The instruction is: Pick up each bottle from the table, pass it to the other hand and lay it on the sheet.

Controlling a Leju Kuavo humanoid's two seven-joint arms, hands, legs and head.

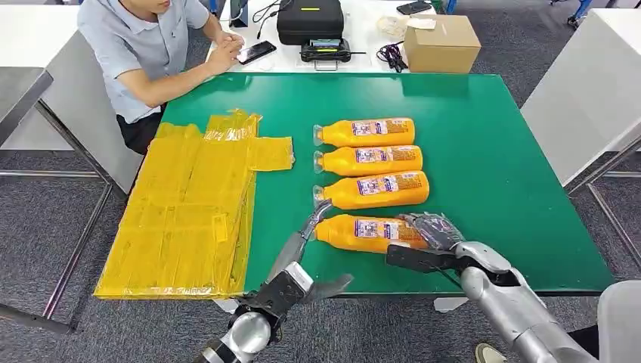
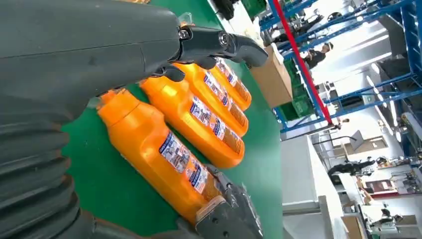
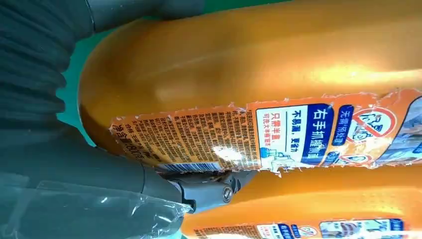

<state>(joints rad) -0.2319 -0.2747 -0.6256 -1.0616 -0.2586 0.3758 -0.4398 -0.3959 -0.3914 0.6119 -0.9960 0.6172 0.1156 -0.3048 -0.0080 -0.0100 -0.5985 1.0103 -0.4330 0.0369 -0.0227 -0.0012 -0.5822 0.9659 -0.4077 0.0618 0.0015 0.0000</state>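
Now the right robot hand (image 1: 428, 236) wraps the base end of the nearest bottle (image 1: 363, 232), lying on the green surface (image 1: 491, 166), likely to lift it; the left robot hand (image 1: 306, 261) waits released beside its cap, ready to receive, the yellow sheet (image 1: 181, 212) beyond.

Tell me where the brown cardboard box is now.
In the head view the brown cardboard box sits on the white table beyond the green table's far right corner.
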